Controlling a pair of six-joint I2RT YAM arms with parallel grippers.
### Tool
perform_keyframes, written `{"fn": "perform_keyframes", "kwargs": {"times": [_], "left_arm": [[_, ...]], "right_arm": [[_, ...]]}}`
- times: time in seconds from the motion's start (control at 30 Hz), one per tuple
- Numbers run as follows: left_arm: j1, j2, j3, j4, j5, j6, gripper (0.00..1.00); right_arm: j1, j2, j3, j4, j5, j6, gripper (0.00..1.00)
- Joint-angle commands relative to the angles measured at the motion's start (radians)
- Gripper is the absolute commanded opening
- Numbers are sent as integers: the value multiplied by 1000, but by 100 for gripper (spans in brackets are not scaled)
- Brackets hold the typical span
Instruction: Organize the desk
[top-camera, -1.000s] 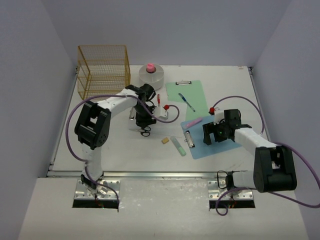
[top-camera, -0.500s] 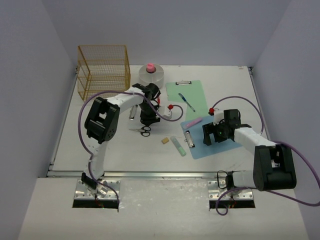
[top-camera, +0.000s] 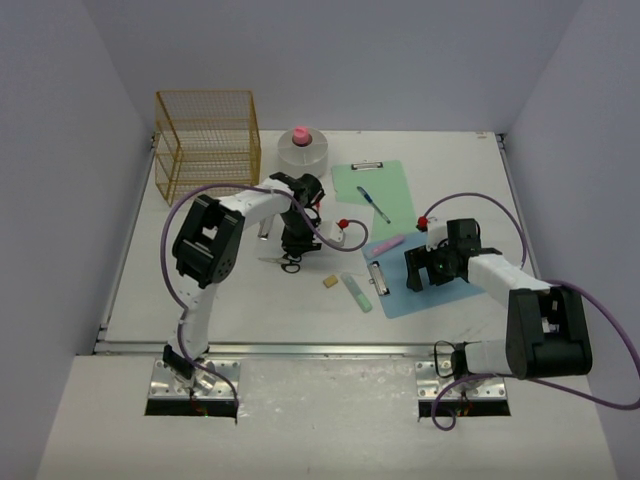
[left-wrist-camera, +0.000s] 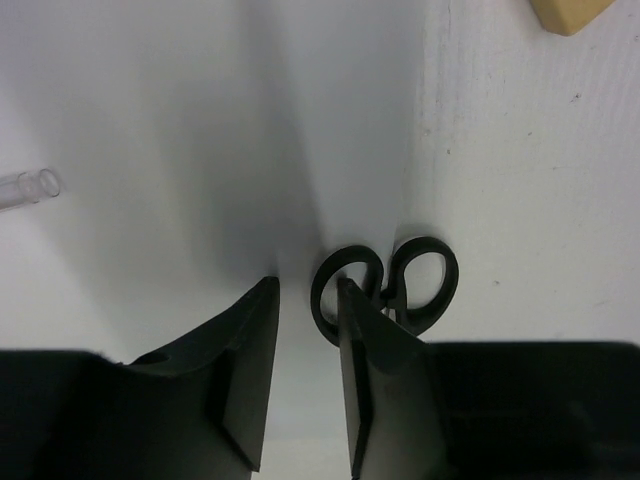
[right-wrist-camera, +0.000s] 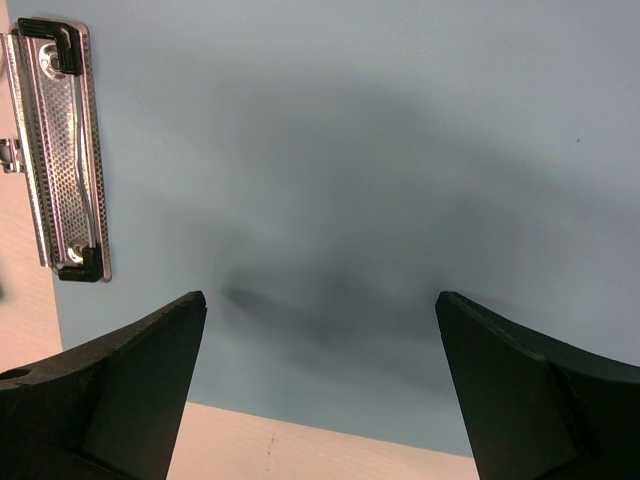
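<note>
I take the gold wire basket (top-camera: 207, 140) in the far left corner to be where loose things belong, which is why it stands clear of the clutter. The blue clipboard (top-camera: 425, 295) lies by my right arm, and the right gripper (right-wrist-camera: 320, 300) hangs just above it, jaws spread wide and holding nothing. I judge it is parked while the other arm works. The left gripper (left-wrist-camera: 305, 290) points down at the black scissors (left-wrist-camera: 386, 290). Its jaws stand a slim gap apart with bare white between them, and one fingertip sits over the rim of a handle loop, so I judge a pinch on that loop is being lined up, with nothing clamped yet. Pale lavender walls (top-camera: 330, 60) box in three sides. The white surface (top-camera: 240, 305) runs from the metal rail (top-camera: 300, 349) just ahead of the arm bases to the back wall, with things scattered across its middle.
</note>
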Motion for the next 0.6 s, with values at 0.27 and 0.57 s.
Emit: {"fn": "perform_keyframes", "kwargs": {"times": [0.27, 0.57], "left_arm": [[-35, -29, -94, 44, -22, 20, 4], [-29, -152, 26, -101, 83, -64, 0]], "right_arm": [[-3, 16, 41, 9, -8, -6, 99], [-4, 15, 46, 7, -17, 3, 99]]}}
